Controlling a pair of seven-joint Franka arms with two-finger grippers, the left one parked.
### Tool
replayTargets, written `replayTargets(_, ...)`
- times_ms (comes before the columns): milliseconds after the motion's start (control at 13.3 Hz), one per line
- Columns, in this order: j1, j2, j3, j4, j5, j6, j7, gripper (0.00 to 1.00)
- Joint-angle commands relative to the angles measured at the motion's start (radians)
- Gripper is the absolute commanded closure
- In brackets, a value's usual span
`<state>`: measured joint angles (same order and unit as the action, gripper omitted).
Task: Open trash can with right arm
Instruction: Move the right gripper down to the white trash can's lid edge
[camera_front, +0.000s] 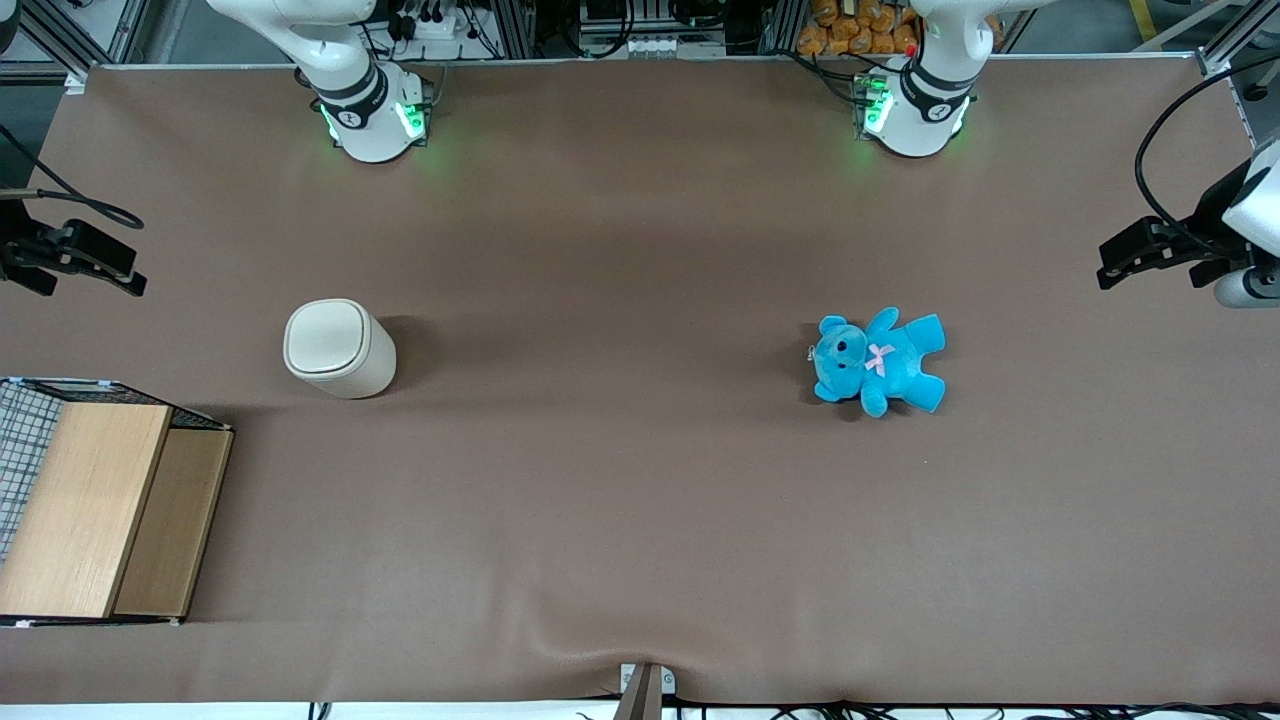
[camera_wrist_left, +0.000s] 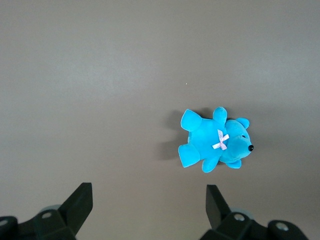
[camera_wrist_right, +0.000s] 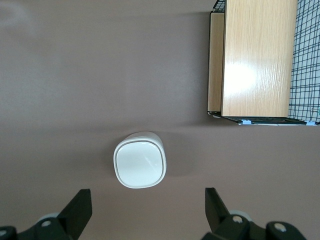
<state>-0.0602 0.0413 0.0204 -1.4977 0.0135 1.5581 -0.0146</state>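
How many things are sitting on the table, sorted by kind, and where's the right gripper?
Trash can, lid shut: 1
Blue teddy bear: 1
Wooden box: 1
Total: 3
The gripper, open, hangs above the trash can, touching nothing.

Brown table (camera_front: 640, 520) — carries trash can (camera_front: 338, 349), blue teddy (camera_front: 878, 362), wooden box (camera_front: 100, 510).

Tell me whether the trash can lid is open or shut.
Shut: the trash can lid lies flat, no inside showing. The open hand hangs above it.
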Motion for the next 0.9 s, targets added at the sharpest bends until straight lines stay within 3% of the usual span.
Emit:
replayTargets(0,-0.010,0.005,0.015,0.013,-0.018,-0.009,0.015,0.00)
replayTargets(527,0.011,0.041,0.018,0.010,-0.006,-0.015,0.001,0.00)
replayTargets(829,0.085,0.069,0.018,0.001,-0.006,-0.047,0.014,0.00)
